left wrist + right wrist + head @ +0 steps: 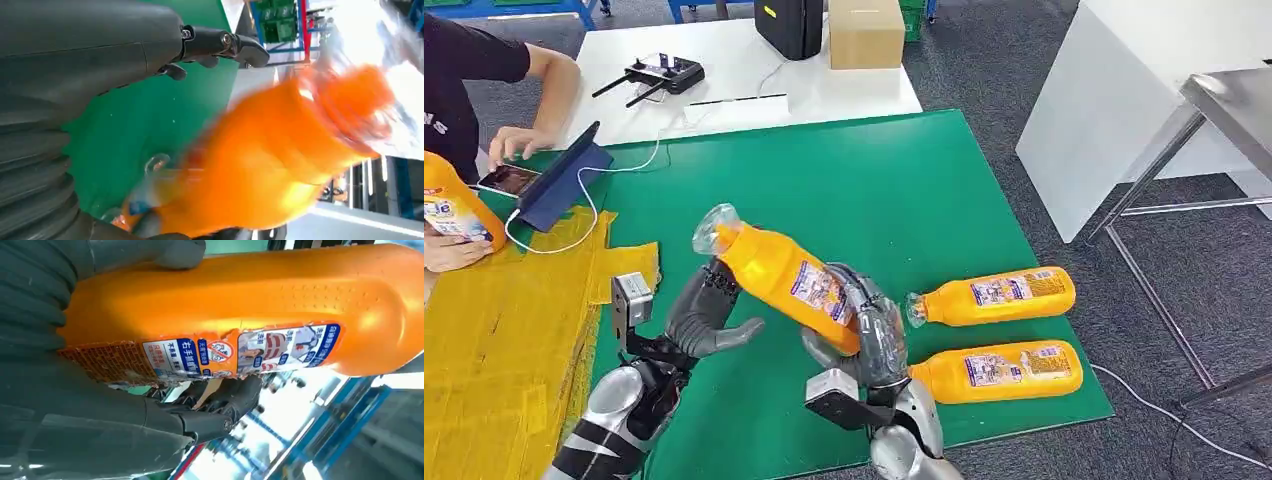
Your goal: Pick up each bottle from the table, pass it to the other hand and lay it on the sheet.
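Counting bottles, I see four orange ones in the head view. The first, at the far left edge, is an orange bottle (452, 205) held by a person's hand (454, 252) over the yellow sheet (504, 330); the person's other hand rests by a phone and a dark tablet case (564, 185) at the sheet's far end.

Next comes my left hand (709, 318), raised above the green mat (874, 180) just beside the sheet. Its fingers are spread near the neck end of the raised bottle (779, 272); they do not clasp it yet. In the left wrist view that bottle is a close orange blur.

The raised bottle is tilted, clear cap up and to the left, and its lower end sits in my right hand (869, 325), whose fingers wrap around the body; the right wrist view shows thumb and fingers on opposite sides of the labelled body.

To the right, two more bottles lie on the mat, parallel, caps pointing left: the farther bottle (994, 294) and the nearer bottle (1002, 370).

Beyond the mat, a white table (734, 70) carries one remote controller, one black box and one cardboard box.
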You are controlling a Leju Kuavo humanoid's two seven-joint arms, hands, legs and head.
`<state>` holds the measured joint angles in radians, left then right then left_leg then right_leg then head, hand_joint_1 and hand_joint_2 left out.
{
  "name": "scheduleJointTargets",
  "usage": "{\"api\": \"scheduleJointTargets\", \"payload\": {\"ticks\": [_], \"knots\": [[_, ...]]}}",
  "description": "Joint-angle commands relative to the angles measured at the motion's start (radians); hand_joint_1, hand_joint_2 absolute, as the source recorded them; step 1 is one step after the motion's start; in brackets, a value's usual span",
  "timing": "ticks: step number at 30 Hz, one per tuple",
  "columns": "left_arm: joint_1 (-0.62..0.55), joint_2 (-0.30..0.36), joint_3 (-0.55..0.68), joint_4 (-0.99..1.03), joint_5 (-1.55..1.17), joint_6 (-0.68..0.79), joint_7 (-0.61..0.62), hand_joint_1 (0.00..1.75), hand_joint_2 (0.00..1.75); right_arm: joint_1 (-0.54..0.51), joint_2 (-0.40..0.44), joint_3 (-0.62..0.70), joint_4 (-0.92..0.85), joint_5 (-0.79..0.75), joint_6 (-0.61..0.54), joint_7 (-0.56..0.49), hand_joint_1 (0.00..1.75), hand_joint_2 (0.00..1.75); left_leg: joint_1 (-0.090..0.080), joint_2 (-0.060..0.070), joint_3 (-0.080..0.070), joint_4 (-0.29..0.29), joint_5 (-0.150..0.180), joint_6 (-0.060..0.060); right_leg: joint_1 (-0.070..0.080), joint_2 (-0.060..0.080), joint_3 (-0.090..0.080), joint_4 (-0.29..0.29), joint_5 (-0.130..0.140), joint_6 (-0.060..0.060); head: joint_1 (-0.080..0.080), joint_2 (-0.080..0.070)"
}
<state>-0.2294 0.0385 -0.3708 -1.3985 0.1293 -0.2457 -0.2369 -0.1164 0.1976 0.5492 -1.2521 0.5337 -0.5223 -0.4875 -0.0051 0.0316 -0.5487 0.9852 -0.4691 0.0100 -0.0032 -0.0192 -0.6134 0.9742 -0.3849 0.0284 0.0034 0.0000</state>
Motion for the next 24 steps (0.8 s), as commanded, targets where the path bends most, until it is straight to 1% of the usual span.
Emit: {"api": "scheduleJointTargets", "payload": {"ticks": [1, 2, 4, 5, 6, 8, 10, 12, 13, 14, 15, 16, 17, 18, 20, 21, 22, 23, 24], "knots": [[-0.083, 0.022, -0.056, 0.119, 0.037, 0.004, 0.001, 0.0, 1.75, -0.089, -0.023, 0.213, 0.141, -0.04, 0.039, -0.054, 1.75, 1.75, 0.001, -0.002, 0.003, -0.001, 0.0, -0.001, 0.001, 0.001, 0.003, -0.001, 0.0, 0.0, 0.0, 0.0], [-0.083, 0.022, -0.056, 0.119, 0.037, 0.004, 0.001, 0.0, 1.75, -0.089, -0.023, 0.213, 0.141, -0.04, 0.039, -0.054, 1.75, 1.75, 0.002, -0.003, 0.004, -0.001, -0.001, -0.001, 0.001, 0.001, 0.005, -0.001, -0.001, 0.0, 0.0, 0.0], [-0.085, 0.021, -0.05, 0.133, 0.053, 0.008, -0.004, 0.0, 1.75, -0.089, -0.041, 0.247, 0.117, -0.083, 0.086, -0.059, 1.75, 1.75, 0.002, -0.003, 0.005, -0.001, -0.001, -0.001, 0.001, 0.001, 0.006, -0.002, -0.001, 0.0, 0.0, 0.0], [-0.085, 0.021, -0.05, 0.133, 0.053, 0.008, -0.004, 0.0, 1.75, -0.089, -0.041, 0.247, 0.117, -0.083, 0.086, -0.059, 1.75, 1.75, 0.001, -0.002, 0.003, -0.001, -0.001, -0.001, 0.001, 0.001, 0.004, -0.001, -0.001, 0.0, 0.0, 0.0], [-0.081, 0.016, -0.038, 0.135, 0.068, 0.013, -0.014, 0.0, 1.75, -0.082, -0.046, 0.245, 0.104, -0.137, 0.131, -0.049, 1.75, 1.75, 0.002, -0.003, 0.005, -0.001, -0.001, -0.001, 0.001, 0.001, 0.006, -0.001, -0.001, 0.0, 0.0, 0.0], [-0.08, 0.017, -0.037, 0.134, 0.069, 0.013, -0.014, 0.0, 1.75, -0.083, -0.053, 0.241, 0.102, -0.143, 0.135, -0.05, 1.75, 1.75, 0.001, -0.003, 0.002, -0.001, 0.0, -0.001, 0.001, 0.0, 0.003, -0.001, -0.001, 0.0, 0.0, 0.0], [-0.08, 0.017, -0.037, 0.134, 0.069, 0.013, -0.014, 0.0, 1.75, -0.083, -0.053, 0.241, 0.102, -0.143, 0.135, -0.05, 1.75, 1.75, 0.002, -0.004, 0.005, -0.001, -0.001, -0.001, 0.001, 0.0, 0.006, -0.002, -0.002, 0.0, 0.0, 0.0], [-0.08, 0.017, -0.037, 0.134, 0.069, 0.013, -0.014, 0.0, 1.75, -0.083, -0.053, 0.241, 0.102, -0.143, 0.135, -0.05, 1.75, 1.75, 0.001, -0.003, 0.002, -0.001, 0.0, -0.001, 0.0, 0.0, 0.003, -0.001, -0.001, 0.0, 0.0, 0.0], [-0.075, 0.014, -0.032, 0.127, 0.076, 0.016, -0.019, 0.0, 1.75, -0.081, -0.054, 0.235, 0.099, -0.163, 0.147, -0.05, 1.75, 1.75, 0.002, -0.004, 0.004, -0.001, -0.001, -0.001, 0.001, 0.0, 0.005, -0.001, -0.001, 0.0, 0.0, 0.0], [-0.073, 0.012, -0.027, 0.125, 0.08, 0.019, -0.022, 0.14, 1.75, -0.08, -0.054, 0.231, 0.098, -0.169, 0.148, -0.049, 1.75, 1.75, 0.001, -0.004, 0.004, -0.001, -0.001, -0.001, 0.001, 0.0, 0.004, -0.001, -0.001, 0.0, 0.0, 0.0], [-0.065, 0.008, -0.018, 0.117, 0.088, 0.025, -0.027, 1.47, 1.75, -0.075, -0.057, 0.221, 0.094, -0.181, 0.151, -0.047, 1.75, 1.75, 0.001, -0.003, 0.002, -0.001, 0.0, -0.001, 0.001, 0.0, 0.003, -0.001, -0.001, 0.0, 0.0, 0.0], [-0.063, 0.007, -0.016, 0.113, 0.09, 0.027, -0.028, 1.64, 1.75, -0.073, -0.059, 0.216, 0.094, -0.185, 0.154, -0.046, 1.75, 1.75, 0.001, -0.004, 0.004, -0.001, -0.001, -0.001, 0.001, 0.0, 0.005, -0.001, -0.001, 0.0, 0.0, 0.0], [-0.06, 0.006, -0.014, 0.111, 0.092, 0.029, -0.03, 1.75, 1.75, -0.072, -0.061, 0.213, 0.093, -0.189, 0.155, -0.046, 1.75, 1.75, 0.001, -0.003, 0.002, -0.001, 0.0, -0.001, 0.0, 0.0, 0.003, -0.001, -0.001, 0.0, 0.0, 0.0], [-0.057, 0.003, -0.009, 0.106, 0.096, 0.033, -0.032, 1.75, 1.75, -0.07, -0.061, 0.21, 0.093, -0.19, 0.158, -0.046, 1.75, 1.75, 0.002, -0.004, 0.004, -0.001, -0.001, -0.001, 0.001, 0.0, 0.005, -0.002, -0.001, 0.0, 0.0, 0.0], [-0.057, 0.003, -0.009, 0.106, 0.096, 0.033, -0.032, 1.75, 1.75, -0.07, -0.061, 0.21, 0.093, -0.19, 0.158, -0.046, 1.75, 1.75, 0.0, -0.002, 0.001, 0.0, 0.0, 0.0, 0.0, 0.0, 0.002, -0.001, 0.0, 0.0, 0.0, 0.0], [-0.054, -0.003, -0.004, 0.1, 0.1, 0.039, -0.035, 1.75, 1.75, -0.07, -0.06, 0.206, 0.096, -0.191, 0.163, -0.046, 1.75, 1.75, 0.001, -0.004, 0.004, 0.0, -0.001, -0.001, 0.001, 0.0, 0.004, -0.001, -0.001, 0.0, 0.0, 0.0], [-0.054, -0.005, -0.002, 0.099, 0.102, 0.043, -0.036, 1.75, 1.75, -0.069, -0.059, 0.203, 0.097, -0.192, 0.165, -0.046, 1.75, 1.75, 0.0, -0.002, 0.002, 0.0, 0.0, 0.0, 0.0, 0.0, 0.002, -0.001, 0.0, 0.0, 0.0, 0.0], [-0.055, -0.006, -0.002, 0.099, 0.102, 0.046, -0.036, 1.75, 1.75, -0.068, -0.058, 0.201, 0.098, -0.193, 0.165, -0.046, 1.75, 1.75, 0.001, -0.004, 0.003, 0.0, -0.001, -0.001, 0.001, 0.0, 0.004, -0.001, -0.001, 0.0, 0.0, 0.0], [-0.055, -0.007, 0.0, 0.099, 0.102, 0.049, -0.037, 1.75, 1.75, -0.068, -0.057, 0.2, 0.098, -0.193, 0.165, -0.046, 1.75, 1.75, 0.001, -0.003, 0.002, -0.001, 0.0, -0.001, 0.0, -0.001, 0.003, -0.001, -0.001, 0.0, 0.0, 0.0]]}}
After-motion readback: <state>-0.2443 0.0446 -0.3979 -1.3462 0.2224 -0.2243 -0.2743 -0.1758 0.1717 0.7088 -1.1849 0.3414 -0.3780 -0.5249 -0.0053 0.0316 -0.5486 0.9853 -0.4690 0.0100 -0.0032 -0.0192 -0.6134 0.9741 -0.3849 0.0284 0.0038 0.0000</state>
